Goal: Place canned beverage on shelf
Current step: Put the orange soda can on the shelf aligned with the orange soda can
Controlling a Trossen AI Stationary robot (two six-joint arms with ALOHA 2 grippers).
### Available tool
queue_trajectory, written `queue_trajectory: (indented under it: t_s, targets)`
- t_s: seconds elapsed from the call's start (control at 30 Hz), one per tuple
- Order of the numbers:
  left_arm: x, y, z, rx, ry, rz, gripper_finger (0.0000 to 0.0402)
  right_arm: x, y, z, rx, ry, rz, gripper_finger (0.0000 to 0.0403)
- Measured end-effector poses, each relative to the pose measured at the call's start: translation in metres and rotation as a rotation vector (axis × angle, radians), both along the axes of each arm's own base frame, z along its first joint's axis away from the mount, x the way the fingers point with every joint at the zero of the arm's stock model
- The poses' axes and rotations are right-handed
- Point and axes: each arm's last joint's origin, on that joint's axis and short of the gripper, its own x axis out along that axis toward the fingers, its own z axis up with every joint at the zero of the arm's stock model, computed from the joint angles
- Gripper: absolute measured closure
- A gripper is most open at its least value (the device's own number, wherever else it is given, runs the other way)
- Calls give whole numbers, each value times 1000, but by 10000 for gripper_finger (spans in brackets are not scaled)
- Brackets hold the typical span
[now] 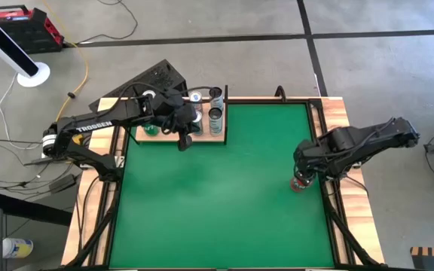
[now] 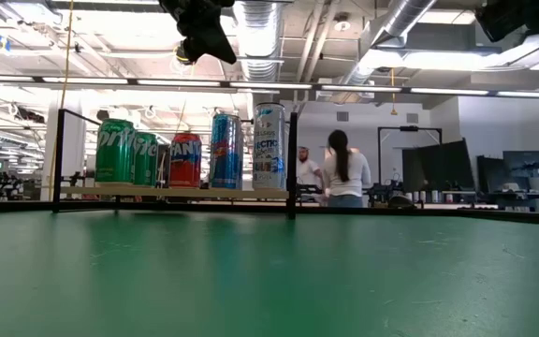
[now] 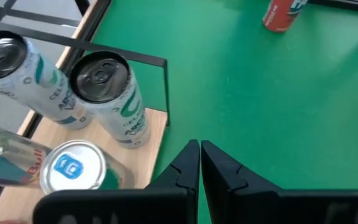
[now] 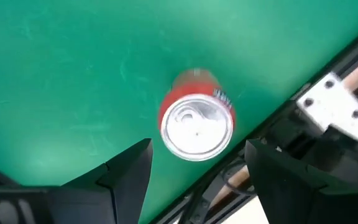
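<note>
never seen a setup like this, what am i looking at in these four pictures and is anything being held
It is a robot with two dark arms at a table with a green mat. One picture looks straight down, one looks level across the mat, and two come from cameras on the wrists. At the mat's far edge stands a wooden shelf with several drink cans on it. The left hand is shut and empty, hovering by the shelf. The right hand is open above a red can standing upright near the mat's right edge, its fingers still higher than its top and not gripping. So nothing is held. People stand in the room behind.
</note>
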Motion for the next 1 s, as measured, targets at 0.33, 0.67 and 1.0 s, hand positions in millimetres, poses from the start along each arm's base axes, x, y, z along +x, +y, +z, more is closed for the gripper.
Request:
queue_trajectory:
  t_s: [0.33,0.67,1.0]
  targets:
    - [0,-1,0,-3,-2,1,401,0,2,-14,77,55,55,55]
    - [0,-1,0,-2,0,0,402,0,1,-14,37,50,18,30]
    - [-2,-1,-2,3,33,-12,402,2,2,-15,7,13,2,30]
